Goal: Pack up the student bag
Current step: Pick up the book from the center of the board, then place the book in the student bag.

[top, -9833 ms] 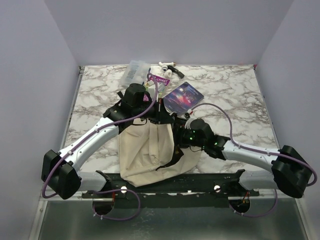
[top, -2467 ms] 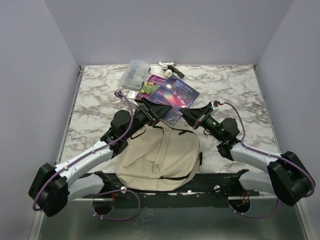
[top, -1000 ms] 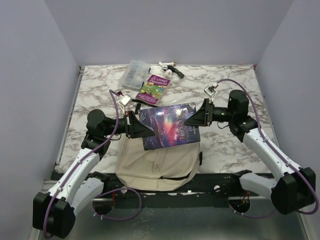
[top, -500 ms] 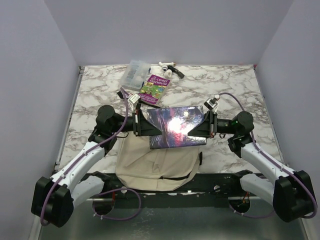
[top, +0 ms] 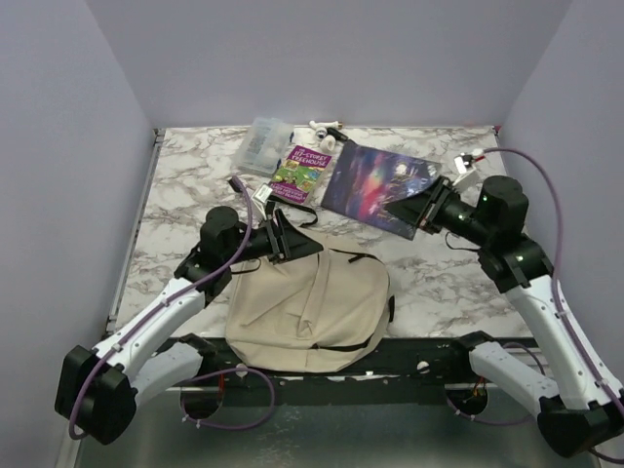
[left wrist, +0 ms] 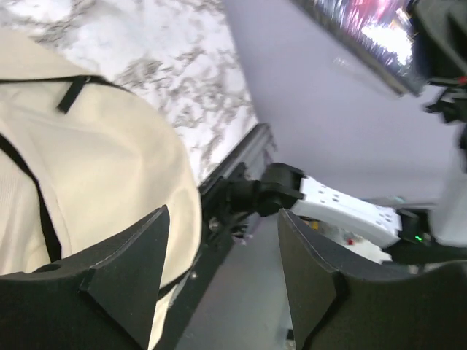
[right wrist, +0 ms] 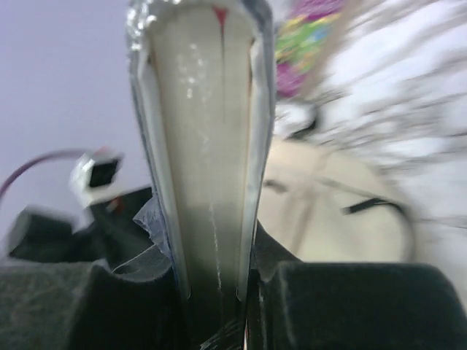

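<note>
Marble tabletop (top: 195,185): left gripper (top: 300,244) has released, gaping over the seemingly shut beige fabric backpack (top: 307,307); right gripper (top: 421,213) alone clamps the unpacked glossy purple book (top: 375,180).

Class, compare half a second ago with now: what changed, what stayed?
The left gripper released the dark book and drew back, open, over the student bag. The right gripper, still shut on it, lifted it back and a little to the right. Bag, small colourful book and clear box stayed put.
</note>
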